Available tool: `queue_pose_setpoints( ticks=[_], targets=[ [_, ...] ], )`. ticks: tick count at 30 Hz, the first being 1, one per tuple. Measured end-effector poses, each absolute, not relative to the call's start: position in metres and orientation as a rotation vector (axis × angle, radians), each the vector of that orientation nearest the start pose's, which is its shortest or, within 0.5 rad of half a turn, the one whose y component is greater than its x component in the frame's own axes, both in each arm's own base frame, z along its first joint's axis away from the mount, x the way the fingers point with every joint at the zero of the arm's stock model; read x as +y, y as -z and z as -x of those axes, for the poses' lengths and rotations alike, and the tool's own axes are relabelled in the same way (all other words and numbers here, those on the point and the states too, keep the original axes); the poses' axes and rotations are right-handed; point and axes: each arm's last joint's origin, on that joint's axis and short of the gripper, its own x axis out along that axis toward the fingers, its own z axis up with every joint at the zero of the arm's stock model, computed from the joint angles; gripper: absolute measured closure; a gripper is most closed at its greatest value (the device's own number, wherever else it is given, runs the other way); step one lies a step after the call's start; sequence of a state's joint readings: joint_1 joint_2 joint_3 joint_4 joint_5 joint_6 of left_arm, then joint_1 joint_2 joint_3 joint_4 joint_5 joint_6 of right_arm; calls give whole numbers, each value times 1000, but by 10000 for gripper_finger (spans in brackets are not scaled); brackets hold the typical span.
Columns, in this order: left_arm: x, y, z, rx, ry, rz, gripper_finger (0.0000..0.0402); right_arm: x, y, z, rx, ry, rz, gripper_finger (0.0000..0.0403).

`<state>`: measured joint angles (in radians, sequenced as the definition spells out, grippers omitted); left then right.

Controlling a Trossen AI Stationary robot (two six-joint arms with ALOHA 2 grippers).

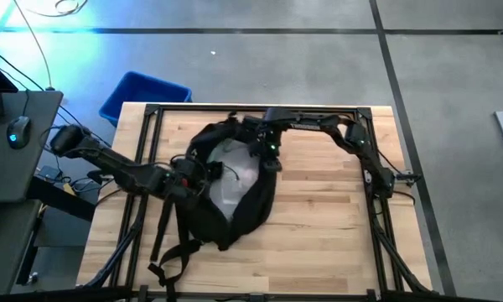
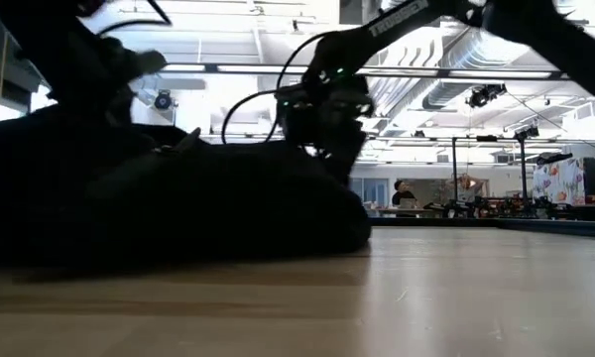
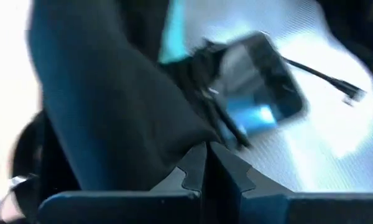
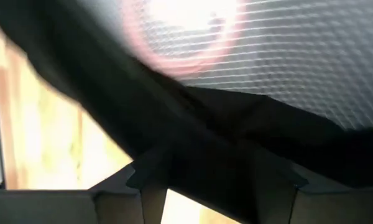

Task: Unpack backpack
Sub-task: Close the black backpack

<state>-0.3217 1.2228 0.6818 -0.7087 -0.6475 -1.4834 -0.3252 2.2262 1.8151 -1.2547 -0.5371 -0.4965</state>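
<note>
Light wooden plank counter [image 1: 318,226] w/ black metal frame. Blue plastic bin [image 1: 142,94] on grey floor just beyond counter's far left corner. Dark side desk [image 1: 17,151] at left w/ computer mouse [image 1: 17,131]. Two people [image 2: 431,193] far back in room.

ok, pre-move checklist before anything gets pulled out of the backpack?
1. Backpack open, light lining exposed: ok.
2. Left tool pinching the bag's rim fabric, fingers together: ok.
3. Right tool at the opposite rim with black fabric between its fingers: ok; grip: none, fingers part open.
4. Item visible inside, a dark device with a cable: ok.
5. Free tool available to reach it: ok, the right one holds nothing.
6. Blue bin off the table's far left corner: ok.
</note>
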Motion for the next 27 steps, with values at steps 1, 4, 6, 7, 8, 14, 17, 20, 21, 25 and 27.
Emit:
queue_pose_setpoints(
  ticks=[1,4,6,7,8,14,17,20,21,25,27],
  targets=[
    [-42,-189,-197,631,-963,716,401,-114,-178,-397,1407,-527,-300,244],
    [-23,-185,-208,592,-933,670,402,-94,-173,-376,1429,-527,-321,255],
    [-8,-184,-215,561,-908,647,401,-81,-171,-361,1424,-487,-350,259],
    [1,-186,-220,545,-887,637,402,-74,-171,-354,1410,-463,-366,260],
    [10,-189,-224,532,-862,618,402,-69,-173,-348,1389,-435,-382,261],
    [43,-228,-247,511,-551,478,402,-45,-199,-318,1271,-190,-411,261],
    [31,-250,-252,616,-381,416,402,-34,-229,-312,1159,-129,-320,261],
    [6,-272,-251,730,-277,345,402,-18,-255,-314,994,-152,-254,261],
    [-4,-279,-250,757,-255,321,402,-11,-261,-316,937,-177,-235,261],
    [-43,-301,-242,799,-205,274,402,21,-275,-332,738,-285,-167,261],
    [-61,-311,-238,779,-178,284,402,38,-275,-342,653,-324,-159,261]
  ],
)
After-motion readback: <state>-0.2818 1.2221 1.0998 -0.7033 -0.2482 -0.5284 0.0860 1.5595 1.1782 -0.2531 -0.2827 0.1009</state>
